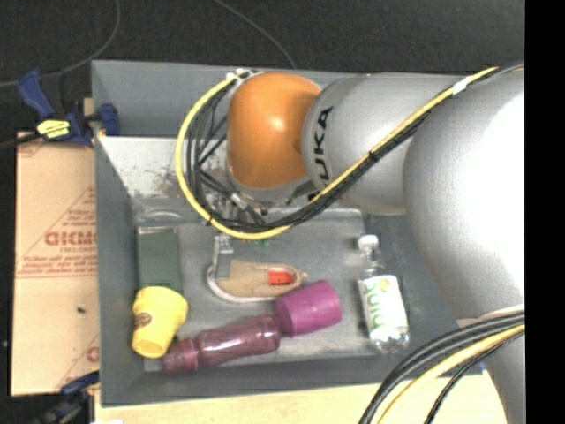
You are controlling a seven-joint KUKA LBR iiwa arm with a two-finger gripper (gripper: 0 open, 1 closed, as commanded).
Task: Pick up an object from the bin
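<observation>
**Sam:** What is in the bin (119, 193)?

**Me:** I see six things, all in the front half. A dark green block (159, 259) lies flat near the left wall. Just in front of it a yellow cup (157, 321) lies on its side. A long purple bottle (221, 343) lies along the front wall, one end by the yellow cup, the other end touching a purple cup (309, 307), which is also tipped over. On the right lies a clear bottle (384, 307) with a green label, its white cap pointing to the back.

**Sam:** And the gripper (224, 253)?

**Me:** It hangs under the orange cover (269, 131) of the arm (415, 148), over the middle of the bin. It is just above the left end of a tan thing (252, 281) with a red bit on it. I cannot tell if it is open or closed.

**Sam:** Any room to move?

**Me:** The floor at the back left is bare. The front is crowded, and the purple cup sits right beside the tan thing
</observation>
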